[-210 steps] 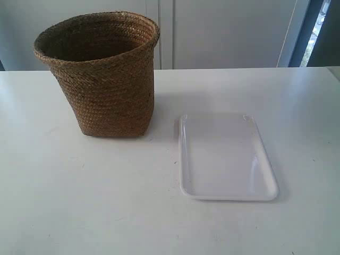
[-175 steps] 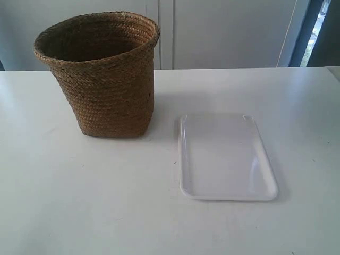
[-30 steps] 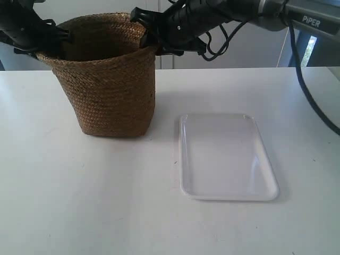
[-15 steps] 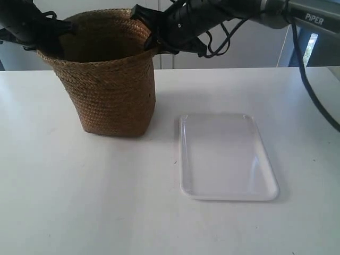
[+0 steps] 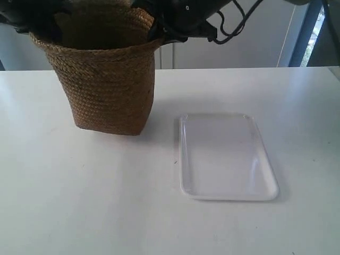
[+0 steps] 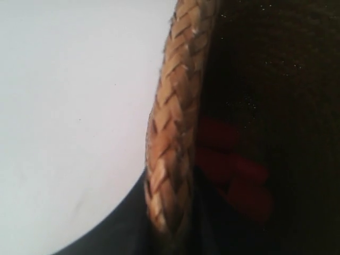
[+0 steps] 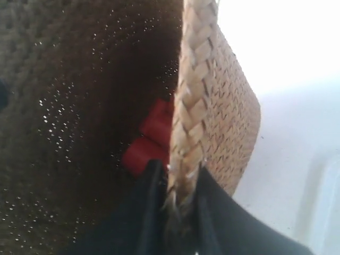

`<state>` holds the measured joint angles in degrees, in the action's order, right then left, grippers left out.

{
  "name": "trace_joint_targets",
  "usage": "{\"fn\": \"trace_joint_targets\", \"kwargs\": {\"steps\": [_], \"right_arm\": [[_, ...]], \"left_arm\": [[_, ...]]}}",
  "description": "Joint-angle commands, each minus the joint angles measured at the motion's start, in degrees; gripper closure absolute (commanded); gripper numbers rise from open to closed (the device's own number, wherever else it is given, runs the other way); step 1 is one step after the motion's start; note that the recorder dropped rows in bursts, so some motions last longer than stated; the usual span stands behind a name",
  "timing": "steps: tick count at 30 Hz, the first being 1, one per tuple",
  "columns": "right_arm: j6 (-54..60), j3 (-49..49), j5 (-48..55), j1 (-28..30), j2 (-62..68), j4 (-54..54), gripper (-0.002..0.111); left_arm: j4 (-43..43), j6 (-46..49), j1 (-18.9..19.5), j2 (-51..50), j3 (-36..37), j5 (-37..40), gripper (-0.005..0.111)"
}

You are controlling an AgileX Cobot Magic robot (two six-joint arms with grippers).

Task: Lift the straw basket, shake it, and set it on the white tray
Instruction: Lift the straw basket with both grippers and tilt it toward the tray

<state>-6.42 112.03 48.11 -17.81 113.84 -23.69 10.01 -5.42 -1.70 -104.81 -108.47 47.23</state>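
The tall brown woven straw basket (image 5: pixel 106 85) is shaped like a bucket, with a wide round rim made of a fat braid and a smaller, squarish bottom. Its sides are rough and bumpy, row on row of twisted straw. It is not on the flat, shiny white plastic tray (image 5: pixel 223 159). It is near the tray but apart from it, off one long side and closer to the tray's far corner. The tray is a shallow rectangle with round corners and a low raised edge, and it lies on the smooth white table (image 5: pixel 106 207). The basket leans a little. Its bottom is right down by the table beside the tray, with a dark shadow under it, and I cannot tell if it touches the table. The right gripper (image 7: pixel 179 175) pinches the braided rim on the side that faces the tray, with one black finger inside the basket and one outside, both tight on the straw. The left gripper (image 6: pixel 172 196) holds the rim on the side away from the tray. One black finger presses on the outside of the braid, and the inside finger is hard to pick out in the dark. The basket's inside is dark and speckled with tiny bright dots. Deep in it lie some red blocky pieces (image 7: pixel 151 138). Some black cables (image 5: pixel 234 24) loop above the basket on the tray's side.
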Motion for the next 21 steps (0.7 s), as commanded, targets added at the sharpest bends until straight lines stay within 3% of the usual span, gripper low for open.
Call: {"fn": "trace_joint_targets", "kwargs": {"steps": [1, 5, 10, 17, 21], "right_arm": [[2.13, -0.17, 0.92, -1.84, -4.75, 6.64, 0.108], [2.94, -0.22, 2.59, -2.95, -8.48, 7.45, 0.108], [2.94, -4.34, 1.55, -2.95, -14.14, 10.32, 0.108], [3.22, -21.86, -7.92, -3.28, -25.62, 9.28, 0.108], [5.34, -33.74, -15.61, -4.77, -34.48, 9.09, 0.108]], "left_arm": [[-2.06, 2.24, -3.88, 4.89, -0.2, 1.17, 0.107], [-6.07, -2.5, -7.26, 8.53, 3.06, -2.61, 0.107], [-7.5, -4.25, -10.27, 16.39, 15.06, -10.59, 0.107], [-7.11, -5.55, -13.47, 29.57, 38.45, -26.72, 0.107], [-7.11, -5.55, -16.18, 37.92, 47.76, -31.9, 0.107]]}}
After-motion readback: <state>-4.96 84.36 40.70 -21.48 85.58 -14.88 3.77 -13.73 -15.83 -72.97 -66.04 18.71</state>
